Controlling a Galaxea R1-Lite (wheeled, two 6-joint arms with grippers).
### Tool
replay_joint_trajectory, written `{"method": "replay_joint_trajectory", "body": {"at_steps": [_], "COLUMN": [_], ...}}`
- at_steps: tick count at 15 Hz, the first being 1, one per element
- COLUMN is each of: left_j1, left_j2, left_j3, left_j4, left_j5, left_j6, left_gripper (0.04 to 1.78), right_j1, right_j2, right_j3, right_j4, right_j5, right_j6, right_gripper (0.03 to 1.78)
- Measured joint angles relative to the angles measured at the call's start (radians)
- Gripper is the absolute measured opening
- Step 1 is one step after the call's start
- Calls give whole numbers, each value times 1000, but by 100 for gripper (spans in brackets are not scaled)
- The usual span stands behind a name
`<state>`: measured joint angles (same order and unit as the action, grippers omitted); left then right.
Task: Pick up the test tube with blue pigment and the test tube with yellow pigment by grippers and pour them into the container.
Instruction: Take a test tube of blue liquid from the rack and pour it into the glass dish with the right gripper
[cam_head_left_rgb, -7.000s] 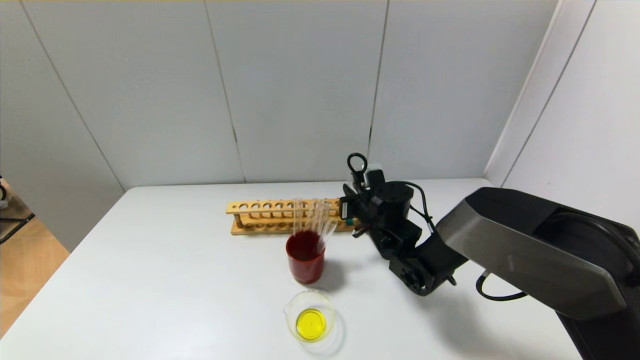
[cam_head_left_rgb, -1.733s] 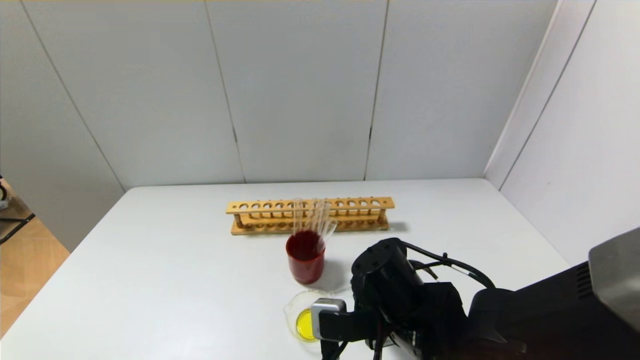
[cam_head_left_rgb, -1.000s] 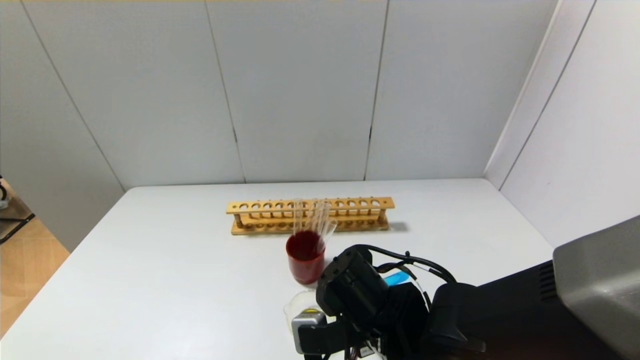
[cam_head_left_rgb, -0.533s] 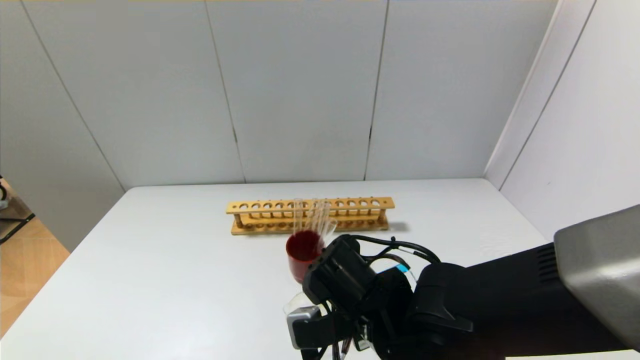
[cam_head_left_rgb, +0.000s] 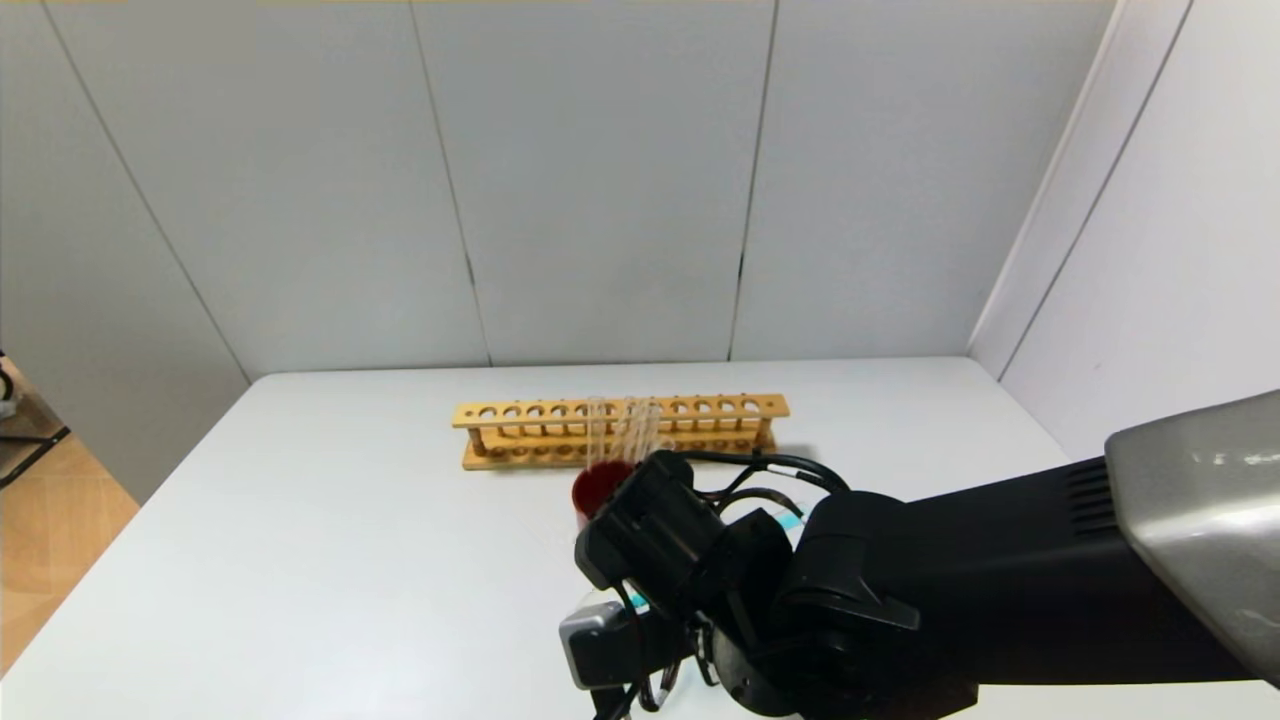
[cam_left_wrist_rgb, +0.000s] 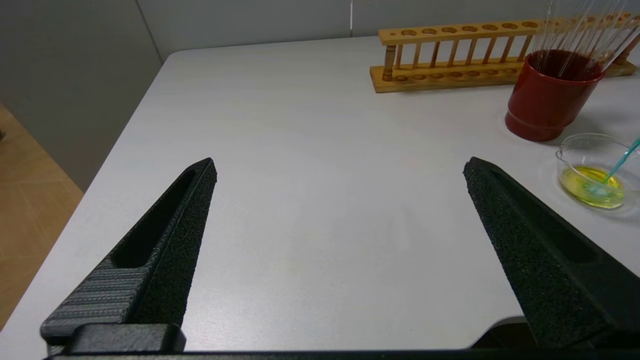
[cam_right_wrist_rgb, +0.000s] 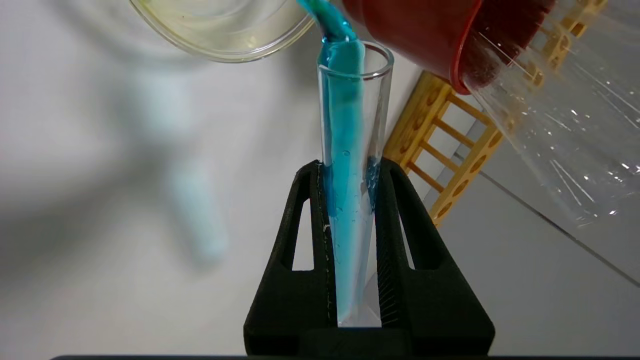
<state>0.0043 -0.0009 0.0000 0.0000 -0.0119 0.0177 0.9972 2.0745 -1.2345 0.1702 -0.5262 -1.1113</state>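
Observation:
My right gripper (cam_right_wrist_rgb: 350, 167) is shut on the test tube with blue pigment (cam_right_wrist_rgb: 354, 125), which is tipped mouth-down. Teal-blue liquid runs along the tube and off its lip into the container (cam_right_wrist_rgb: 220, 35). In the left wrist view the container (cam_left_wrist_rgb: 565, 155) holds yellow liquid, and a thin blue stream (cam_left_wrist_rgb: 621, 161) falls into it. In the head view the right arm (cam_head_left_rgb: 720, 570) covers the container, and only a teal bit of the tube (cam_head_left_rgb: 790, 520) shows. My left gripper (cam_left_wrist_rgb: 340, 165) is open and empty, low over the table's near left. The test tube with yellow pigment is out of view.
A dark-red cup (cam_left_wrist_rgb: 547, 100) with several clear tubes stands just behind the container, close to the right arm (cam_head_left_rgb: 600, 488). The wooden rack (cam_head_left_rgb: 520, 425) lies behind it. The white table (cam_head_left_rgb: 350, 520) stretches bare to the left.
The right arm has moved up and over the container and rolled the tube further over. The container is now hidden in the head view. The left gripper has not moved.

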Motion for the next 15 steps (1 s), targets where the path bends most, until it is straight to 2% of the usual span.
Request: {"method": "replay_joint_trajectory", "body": {"at_steps": [6,9,15], "left_j1": [0,0,0], "left_j2": [0,0,0], "left_j3": [0,0,0], "left_j4": [0,0,0], "left_j5": [0,0,0], "left_j6": [0,0,0], "left_gripper": [175,175,175], "right_j1": [-6,-8,6], "right_j2": [9,16,27], "right_j3": [-14,-25,-31], "right_j4": [0,-1,-2], "right_j5": [-2,-48,-65], "right_j6": [-35,-73,-98], "right_gripper": [32,32,32]}}
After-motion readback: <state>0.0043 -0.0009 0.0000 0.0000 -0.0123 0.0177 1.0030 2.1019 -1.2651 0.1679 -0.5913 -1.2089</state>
